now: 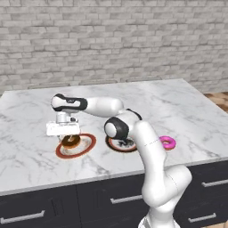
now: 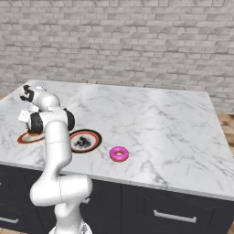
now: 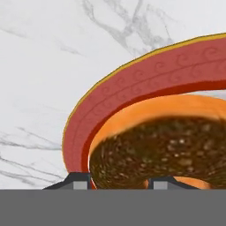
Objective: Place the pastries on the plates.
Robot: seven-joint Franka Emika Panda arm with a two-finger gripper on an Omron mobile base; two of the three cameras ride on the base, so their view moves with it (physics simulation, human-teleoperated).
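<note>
**chocolate doughnut low over the red plate**

while the arm folds over itself above the marble counter [image 1: 26, 147], its elbow joint juts toward the camera in the left base view and the forearm runs out level to the left. the wrist bends straight down, so the gripper [image 1: 69, 138] points at the counter, right above the red-rimmed plate [image 1: 89, 143]. the chocolate doughnut [image 1: 71, 141] sits between the fingers, over the plate's cream centre. whether it touches the plate or hangs just off it, i cannot tell.

in the hand view the doughnut [image 3: 167, 154] is huge and close, brown glaze on top and an orange-tan edge round it, with the plate's red rim [image 3: 145, 84] curving behind and marble beyond. the two dark fingertips [image 3: 78, 182] stand at the bottom, one on each side of the doughnut's near edge, jaws narrowed onto it.

the black-rimmed plate [image 2: 93, 135] lies just beside the red one, partly behind the arm in the left base view. the pink doughnut [image 2: 119, 154] lies on bare marble near that plate, toward the counter's front edge, touching neither plate.
</note>
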